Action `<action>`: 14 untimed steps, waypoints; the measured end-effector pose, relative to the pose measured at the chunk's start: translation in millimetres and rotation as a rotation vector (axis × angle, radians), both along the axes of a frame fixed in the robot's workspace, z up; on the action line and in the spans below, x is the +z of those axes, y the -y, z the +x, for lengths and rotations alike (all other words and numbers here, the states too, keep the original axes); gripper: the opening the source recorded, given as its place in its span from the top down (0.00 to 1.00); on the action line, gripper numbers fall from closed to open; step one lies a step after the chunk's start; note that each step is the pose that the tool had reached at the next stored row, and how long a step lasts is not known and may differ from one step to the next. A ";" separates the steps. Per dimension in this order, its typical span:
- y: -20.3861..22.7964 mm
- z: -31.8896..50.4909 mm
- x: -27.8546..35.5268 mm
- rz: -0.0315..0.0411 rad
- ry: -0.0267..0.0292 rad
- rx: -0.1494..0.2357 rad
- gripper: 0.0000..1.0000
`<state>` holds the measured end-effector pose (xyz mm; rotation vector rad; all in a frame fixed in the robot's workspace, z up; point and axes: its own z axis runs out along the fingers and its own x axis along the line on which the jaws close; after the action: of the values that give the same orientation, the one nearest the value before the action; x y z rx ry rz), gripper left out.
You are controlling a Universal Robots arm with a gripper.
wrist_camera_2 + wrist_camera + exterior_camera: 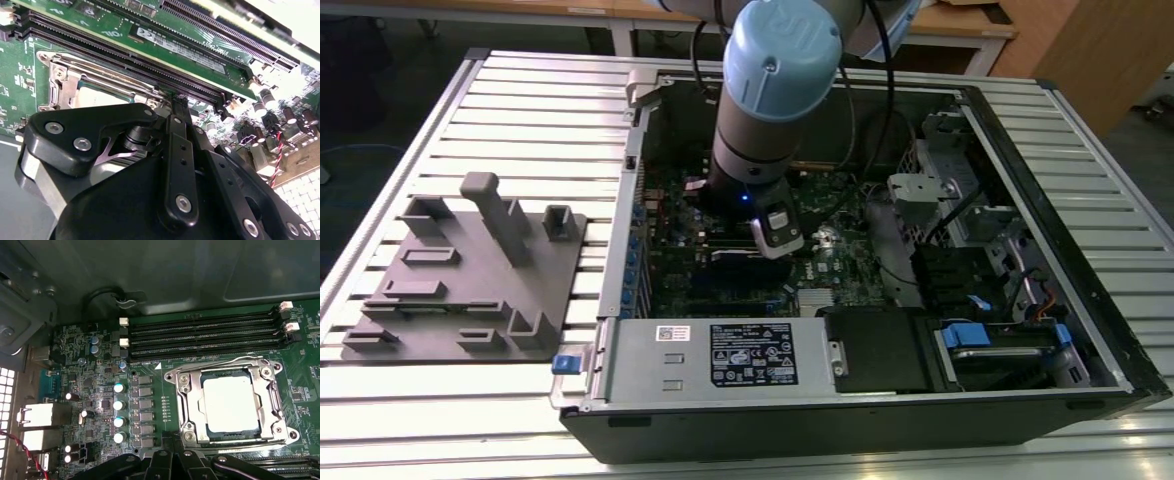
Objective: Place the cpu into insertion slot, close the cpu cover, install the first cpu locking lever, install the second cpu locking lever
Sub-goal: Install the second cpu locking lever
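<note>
One cpu (pixel 231 404), a square grey chip, lies flat and face up in its socket on the motherboard (pixel 90 390), beside the memory slots (pixel 200 335). Closed over it sits the cpu cover (pixel 192 402), framing the chip. Directly above hangs the gripper (pixel 175 107), its black linkage hiding part of the socket; the fingers are shut, with nothing between them.

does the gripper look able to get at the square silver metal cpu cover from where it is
Probably yes. The gripper sits low inside the open black computer case, right at the edge of the square silver metal cpu cover, and nothing lies over the grey cpu or the cover.
</note>
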<state>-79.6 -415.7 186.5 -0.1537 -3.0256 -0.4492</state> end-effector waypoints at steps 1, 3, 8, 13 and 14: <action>0.0 0.0 -0.3 0.0000 -0.0001 0.000 0.89; -0.1 -0.1 -0.6 0.0001 0.0000 0.000 0.89; 1.9 0.0 -0.5 0.0019 0.0006 0.000 0.89; 2.5 -0.1 3.2 0.0094 0.0004 0.000 0.89; 2.7 -0.1 3.2 0.0093 0.0003 0.000 0.89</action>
<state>-79.7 -418.4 189.7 -0.1533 -3.0234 -0.4633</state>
